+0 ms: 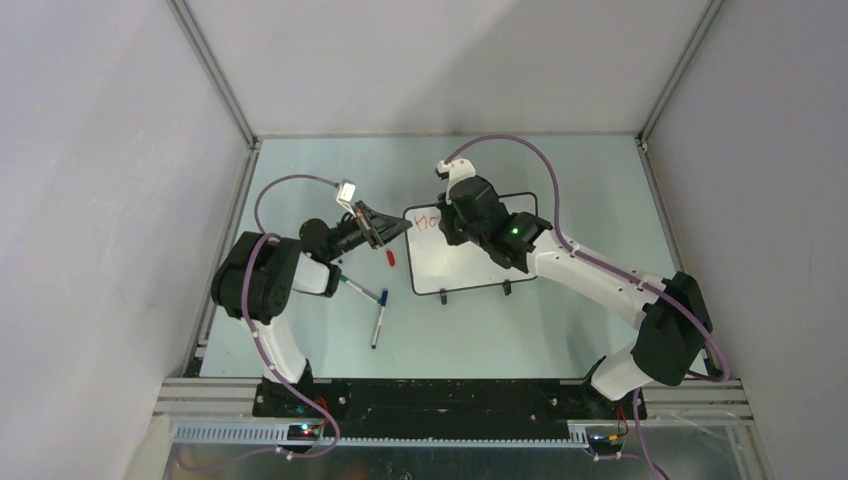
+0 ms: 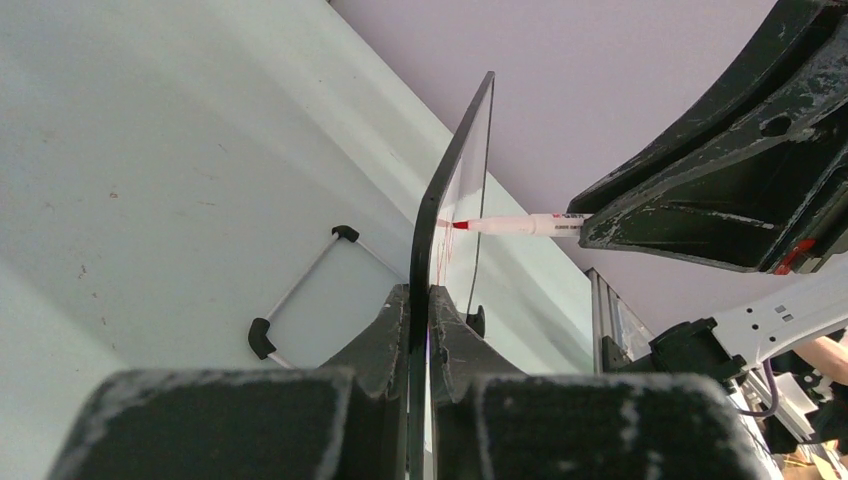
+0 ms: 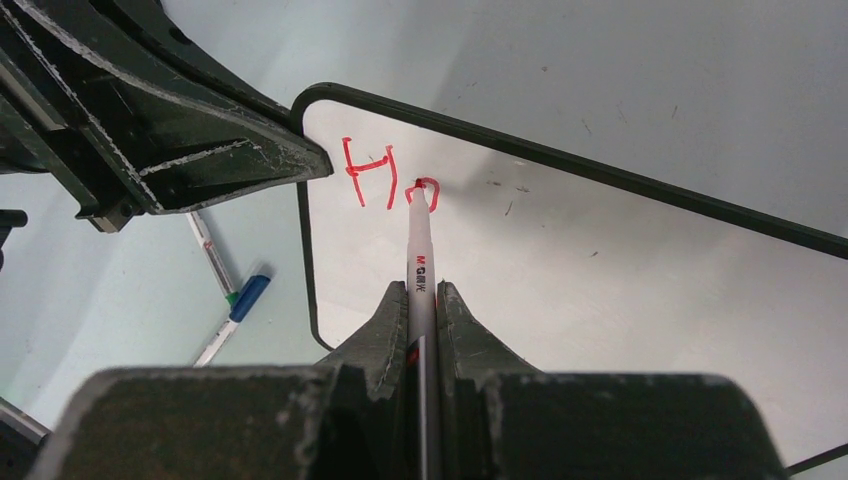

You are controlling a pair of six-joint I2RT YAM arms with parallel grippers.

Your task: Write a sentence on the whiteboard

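Pale green tabletop (image 1: 560,180) boxed in by grey walls (image 1: 100,150), viewed from overhead. At centre frame, small whiteboard (image 1: 470,262) with thin black frame and rounded corners, two black feet along its lower edge. Pinched at its left edge, close to the upper left corner, by left gripper (image 2: 420,300), fingers pressed flat against both faces; through that arm's wrist camera, board seen edge-on, rising straight out of the clamp. Reaching in from the right of the overhead frame, right gripper (image 3: 422,298), closed tight around a white marker (image 3: 420,255), red tip touching the glossy face. In red at the board's upper left corner, opening strokes of the sentence (image 3: 370,172): a complete "H" and, just beside it, a partly drawn loop under the pen tip. Loose on the tabletop to the left of and below the board: a red cap (image 1: 391,257), a green-ended pen (image 1: 360,291) and a blue-capped pen (image 1: 378,326), the two pens lying close together.
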